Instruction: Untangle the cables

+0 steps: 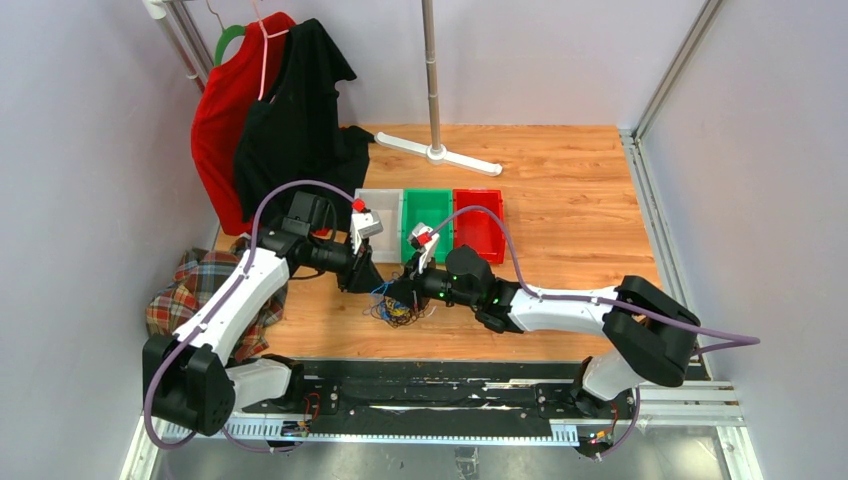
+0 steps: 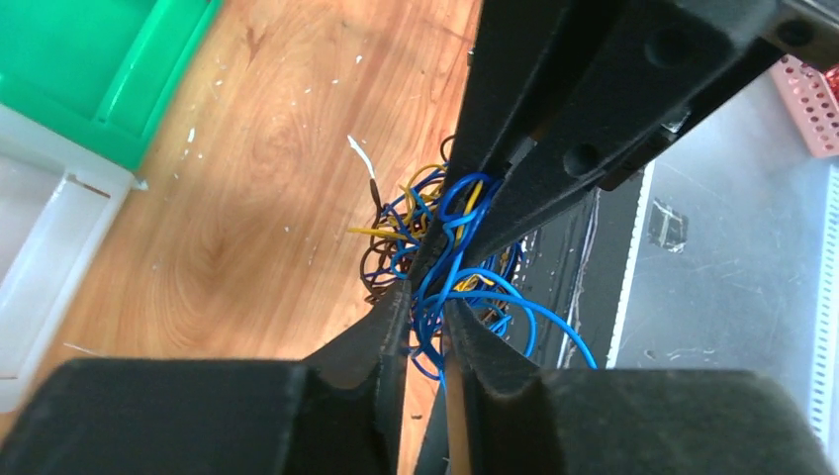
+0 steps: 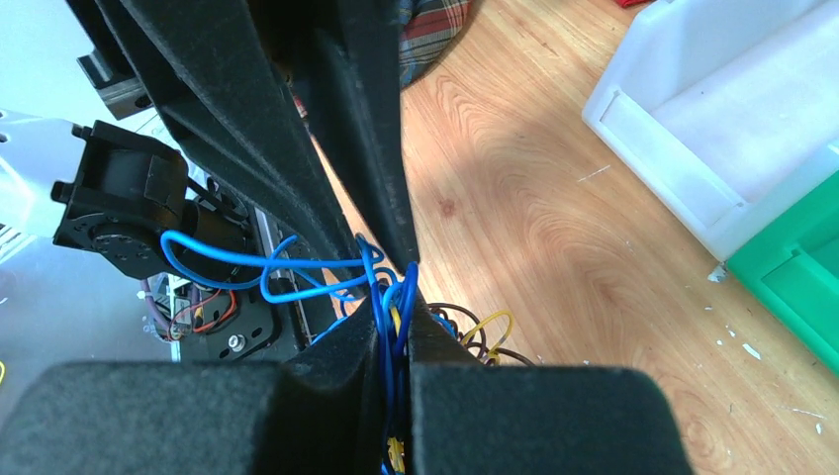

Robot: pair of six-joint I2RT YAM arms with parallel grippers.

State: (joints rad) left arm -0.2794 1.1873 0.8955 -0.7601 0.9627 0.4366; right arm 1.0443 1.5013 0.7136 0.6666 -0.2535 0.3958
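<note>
The table (image 1: 580,230) filled the middle of the top view. Three bins (image 1: 425,208), white, green and red, stood in a row at centre frame, and no cable showed in any of them. Just below the bins the two arms met.

The left gripper (image 2: 425,309) had its jaws drawn almost together. Blue strands ran through the narrow gap, and it was still closing on them. The right gripper (image 3: 394,322) was closed tight on a few more blue strands, its tips just beside the left's.

The cables (image 1: 398,310) lay in one heap at lower centre of the top view, near the table's front edge. Blue, yellow and brown loops were wound through one another. By that showing nothing had been separated. The work seemed to be at its first pull, with the whole knot left to part.
</note>
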